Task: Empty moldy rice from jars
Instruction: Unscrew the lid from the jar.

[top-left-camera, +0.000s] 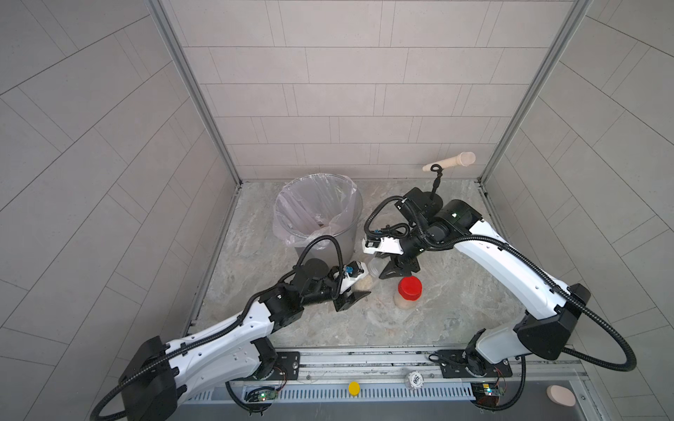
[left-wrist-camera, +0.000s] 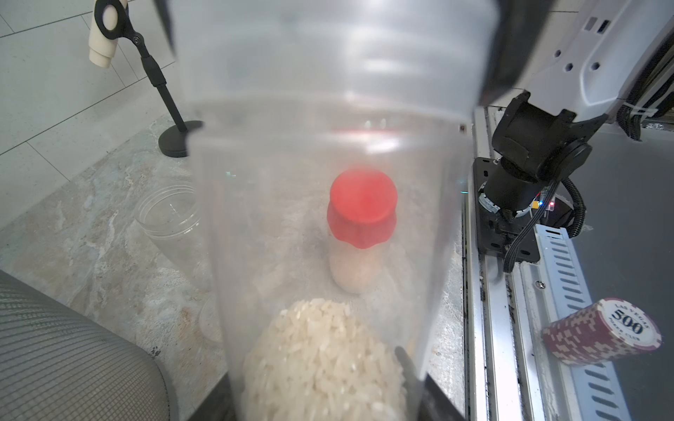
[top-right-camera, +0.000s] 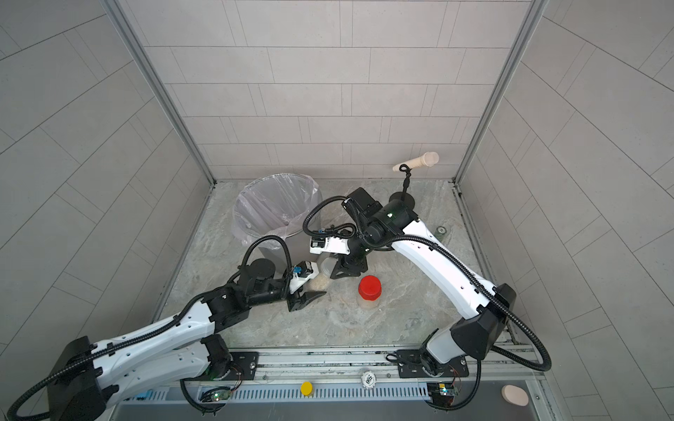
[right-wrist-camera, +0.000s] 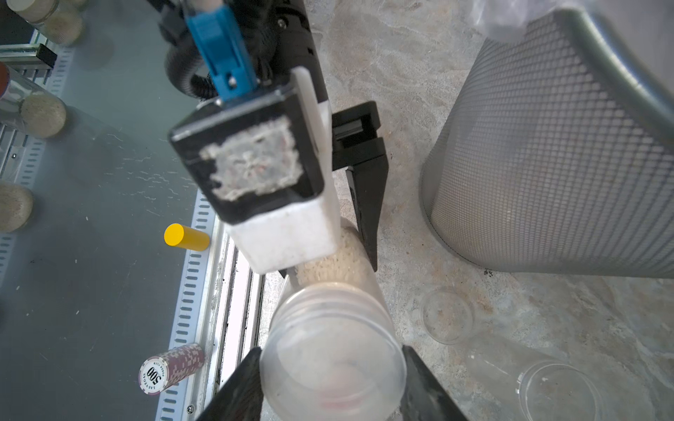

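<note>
Between the mesh bin [top-left-camera: 346, 240] and the red-lidded jar [top-left-camera: 409, 291], a clear jar [top-left-camera: 372, 271] is held on its side above the counter [top-left-camera: 456, 291]. Its long axis runs from one gripper to the other. The moldy rice [left-wrist-camera: 321, 364] is heaped at the base end, and the clear lid [right-wrist-camera: 332, 359] faces the right arm's wrist. It looks close to level, though the tilt is hard to judge from above. The left gripper [top-left-camera: 355, 291] is clamped around the rice-filled base. The right gripper [top-left-camera: 387, 268] has a finger on each side of the lid, touching its rim. The red-lidded jar stands upright just beside them, nearer the robot, with rice in its lower part. An empty open jar [left-wrist-camera: 167, 211] and a loose clear lid [right-wrist-camera: 446, 315] rest on the counter near the bin. A black stand [top-left-camera: 436, 182] is at the back. On the front rail lie a yellow cylinder [right-wrist-camera: 186, 237] and a poker chip stack [left-wrist-camera: 601, 331]. The left arm reaches low, forward and inward. The right arm arches over with its wrist turned back toward the left one.
</note>
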`<state>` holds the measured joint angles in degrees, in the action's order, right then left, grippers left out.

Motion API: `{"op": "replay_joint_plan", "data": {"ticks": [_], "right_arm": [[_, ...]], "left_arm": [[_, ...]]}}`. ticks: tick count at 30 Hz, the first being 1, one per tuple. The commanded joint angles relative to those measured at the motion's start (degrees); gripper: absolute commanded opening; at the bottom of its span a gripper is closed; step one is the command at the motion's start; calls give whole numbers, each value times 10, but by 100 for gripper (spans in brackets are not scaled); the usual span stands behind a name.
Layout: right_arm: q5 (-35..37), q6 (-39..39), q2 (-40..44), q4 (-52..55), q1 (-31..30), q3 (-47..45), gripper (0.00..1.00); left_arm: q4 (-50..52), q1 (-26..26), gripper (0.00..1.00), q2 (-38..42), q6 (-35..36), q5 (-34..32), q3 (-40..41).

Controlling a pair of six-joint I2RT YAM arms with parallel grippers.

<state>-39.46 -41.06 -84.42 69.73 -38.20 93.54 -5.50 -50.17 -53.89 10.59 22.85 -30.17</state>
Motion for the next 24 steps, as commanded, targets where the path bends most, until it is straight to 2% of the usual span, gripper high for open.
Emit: {"op": "replay_joint_plan", "data": {"ticks": [1,4,8,14,16,24], "right_arm": [[16,-42,26,-24,4,-11,59],[28,-41,30,-27,5,-16,61],[22,-31,38,-37,9,-26,69],[21,-25,56,-60,13,-54,72],[41,-24,66,-60,18,-53,73],[27,16,158,-121,27,-122,79]], "left_arm": [[-15,2,16,11,-8,11,-7],[-15,2,16,11,-8,10,-7],[-13,2,16,13,-8,8,-6],[-12,2,17,20,-7,2,-4],[-8,2,17,22,-6,1,-5],[-4,2,17,29,-1,-6,-4]]}}
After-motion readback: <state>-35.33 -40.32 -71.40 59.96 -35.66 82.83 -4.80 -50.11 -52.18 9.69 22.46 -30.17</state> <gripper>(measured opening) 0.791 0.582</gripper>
